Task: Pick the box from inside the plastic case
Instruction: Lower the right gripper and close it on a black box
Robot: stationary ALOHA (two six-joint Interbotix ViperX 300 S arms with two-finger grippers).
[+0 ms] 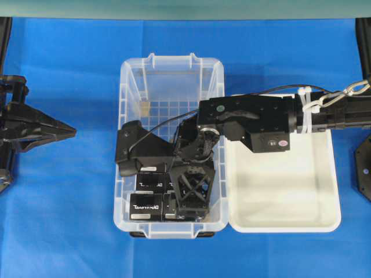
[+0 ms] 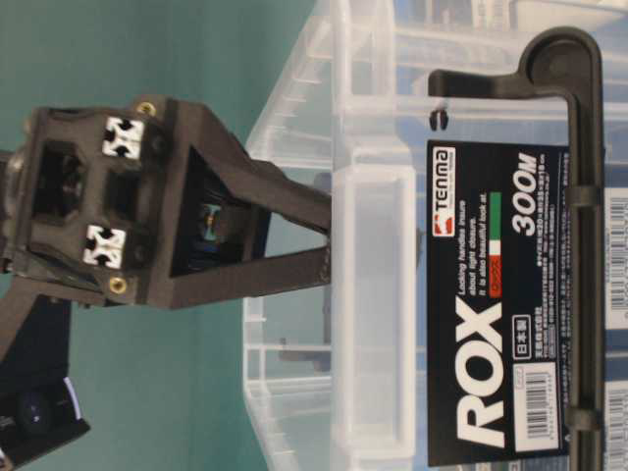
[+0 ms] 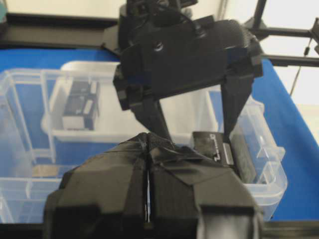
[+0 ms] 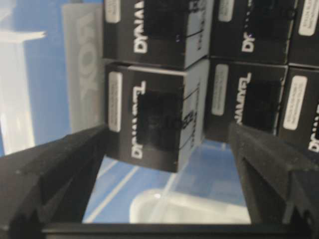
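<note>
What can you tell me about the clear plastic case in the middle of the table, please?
The plastic case is a clear, rectangular bin with a rounded rim, handle tabs at both short ends and a grid-patterned bottom. It sits upright on the blue cloth, its right side against the white tray. Several black boxes with white lettering are packed at its near end; the far end holds only a small tan scrap. The right gripper reaches in, jaws open.

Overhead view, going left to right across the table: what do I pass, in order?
Left gripper → plastic case holding the black boxes, with the open right gripper over them → white tray.
</note>
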